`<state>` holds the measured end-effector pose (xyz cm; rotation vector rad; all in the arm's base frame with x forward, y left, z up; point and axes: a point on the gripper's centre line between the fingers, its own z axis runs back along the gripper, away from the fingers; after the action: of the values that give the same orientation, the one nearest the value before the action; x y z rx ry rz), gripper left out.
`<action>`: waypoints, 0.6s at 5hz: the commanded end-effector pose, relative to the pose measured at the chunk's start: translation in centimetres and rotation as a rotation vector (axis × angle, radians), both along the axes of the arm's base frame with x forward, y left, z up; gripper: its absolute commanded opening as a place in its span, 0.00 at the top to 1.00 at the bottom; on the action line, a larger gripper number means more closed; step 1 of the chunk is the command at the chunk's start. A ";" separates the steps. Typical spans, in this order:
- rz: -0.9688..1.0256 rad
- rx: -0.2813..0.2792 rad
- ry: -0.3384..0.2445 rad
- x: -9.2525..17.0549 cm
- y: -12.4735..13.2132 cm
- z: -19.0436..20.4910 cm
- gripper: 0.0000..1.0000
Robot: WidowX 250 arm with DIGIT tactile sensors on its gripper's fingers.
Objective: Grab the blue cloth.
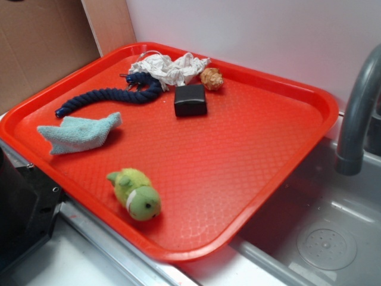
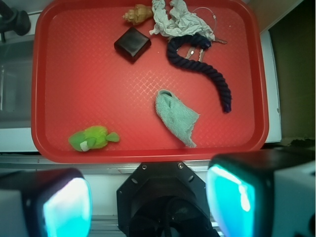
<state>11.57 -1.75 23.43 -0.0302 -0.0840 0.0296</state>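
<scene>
Hand (image 2: 148,202) spread wide, blue cloth (image 2: 176,117) well beyond

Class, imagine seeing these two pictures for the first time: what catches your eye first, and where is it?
The bright red tray beside a sink fills both views. On it, the blue cloth lies near the left rim, beside a navy rope; a green plush toy sits near the front edge. The hand hovers open, off the tray's edge.
</scene>
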 end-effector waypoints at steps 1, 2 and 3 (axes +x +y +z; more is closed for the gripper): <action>0.000 0.000 0.000 0.0 0.0 0.0 0.00; -0.074 0.027 0.063 0.9 2.5 -4.9 0.00; -0.165 0.055 0.061 1.8 3.9 -7.3 0.00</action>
<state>13.14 1.99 15.57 0.0202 -0.0146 -0.1520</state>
